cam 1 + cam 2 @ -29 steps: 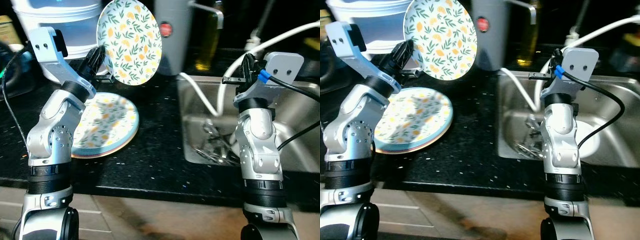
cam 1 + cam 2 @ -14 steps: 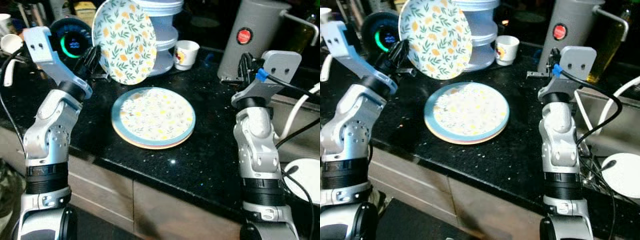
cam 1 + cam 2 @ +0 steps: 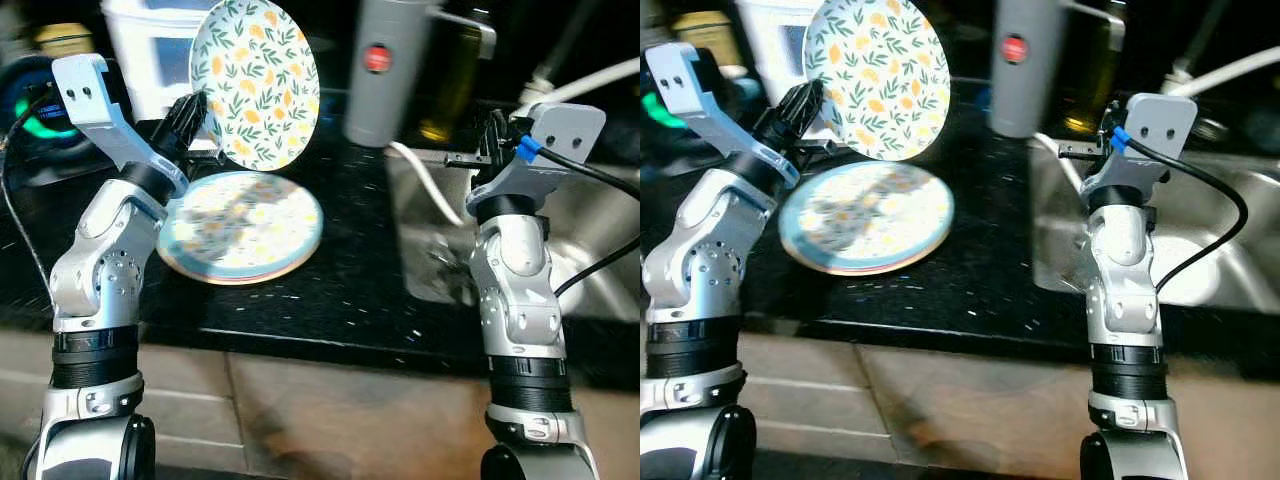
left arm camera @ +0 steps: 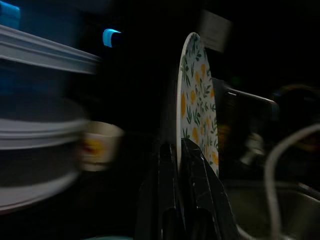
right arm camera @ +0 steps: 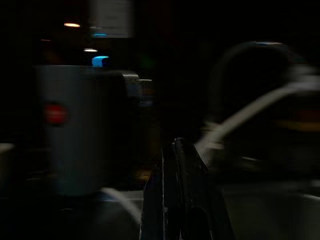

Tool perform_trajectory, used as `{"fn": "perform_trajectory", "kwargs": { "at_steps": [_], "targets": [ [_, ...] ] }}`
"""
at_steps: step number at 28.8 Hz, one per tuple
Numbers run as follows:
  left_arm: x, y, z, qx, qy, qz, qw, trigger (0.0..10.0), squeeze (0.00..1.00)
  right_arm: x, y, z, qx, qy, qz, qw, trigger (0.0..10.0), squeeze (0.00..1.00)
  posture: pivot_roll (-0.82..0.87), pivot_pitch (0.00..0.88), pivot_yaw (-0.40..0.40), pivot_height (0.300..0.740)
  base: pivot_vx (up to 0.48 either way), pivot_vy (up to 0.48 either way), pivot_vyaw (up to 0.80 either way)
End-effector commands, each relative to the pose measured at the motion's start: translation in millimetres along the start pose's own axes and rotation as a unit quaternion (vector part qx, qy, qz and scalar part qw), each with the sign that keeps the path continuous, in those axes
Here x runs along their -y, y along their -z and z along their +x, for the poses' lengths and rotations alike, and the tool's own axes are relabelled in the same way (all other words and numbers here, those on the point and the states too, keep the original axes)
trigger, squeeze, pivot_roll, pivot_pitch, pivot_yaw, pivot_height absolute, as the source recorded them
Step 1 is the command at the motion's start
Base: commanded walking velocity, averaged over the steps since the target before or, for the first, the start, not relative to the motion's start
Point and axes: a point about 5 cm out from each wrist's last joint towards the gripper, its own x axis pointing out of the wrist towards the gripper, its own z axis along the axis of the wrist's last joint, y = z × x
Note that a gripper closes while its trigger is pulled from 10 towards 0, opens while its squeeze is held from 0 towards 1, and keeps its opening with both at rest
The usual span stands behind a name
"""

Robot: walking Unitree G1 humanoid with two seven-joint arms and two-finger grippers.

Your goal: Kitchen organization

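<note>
The left gripper is raised above the black speckled stone counter, its two black fingers clamped on the lower edge of one round white plate patterned with green leaves and orange fruit. That plate stands nearly upright in the air, its patterned face turned toward the camera, at about 11 o'clock in the head views. In the left wrist view the plate shows edge-on, with one finger on each side of its rim.

Directly below it, at about 9 o'clock from the frame centre, a low stack of round plates lies flat on the counter. The top one carries the same leaf-and-fruit pattern with a pale blue rim; a pinkish rim shows beneath it. The blur keeps me from counting the stack exactly, though at least two rims show.

At 12 o'clock stands one tall grey cylindrical jug with a red round button, and just beside it, toward 1 o'clock, one bottle of yellow oil. At 3 o'clock is the stainless steel sink, with one white hose curving into it.

The right gripper is held over the sink, its fingers pressed together on nothing.
</note>
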Motion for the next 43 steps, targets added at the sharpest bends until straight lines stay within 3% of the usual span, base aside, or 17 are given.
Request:
{"fn": "perform_trajectory", "kwargs": {
  "at_steps": [1,15,35,43],
  "targets": [
    [3.5,-1.1,0.9,0.003,0.007,0.001,1.000,10.0,0.00,5.0,5.0,0.0,-0.014,0.009,-0.009,1.000,10.0,0.00,0.12,0.053,-0.020,0.740,0.000,0.000,0.00],
    [0.5,1.5,1.3,0.000,-0.009,0.011,1.000,10.0,0.00,1.8,7.0,-0.7,-0.021,-0.002,-0.014,1.000,10.0,0.00,0.12,0.054,-0.021,0.740,0.000,0.000,0.00],
    [1.4,0.5,1.8,0.001,-0.006,0.013,1.000,10.0,0.00,1.2,6.6,-1.0,-0.020,-0.004,-0.012,1.000,10.0,0.00,0.12,0.054,-0.020,0.740,0.228,-0.365,0.00],
    [2.0,0.5,1.7,0.001,-0.002,0.013,1.000,10.0,0.00,0.9,7.0,-1.0,-0.020,-0.004,-0.011,1.000,10.0,0.00,0.12,0.053,-0.021,0.740,0.000,-0.343,0.00]
  ]
}}
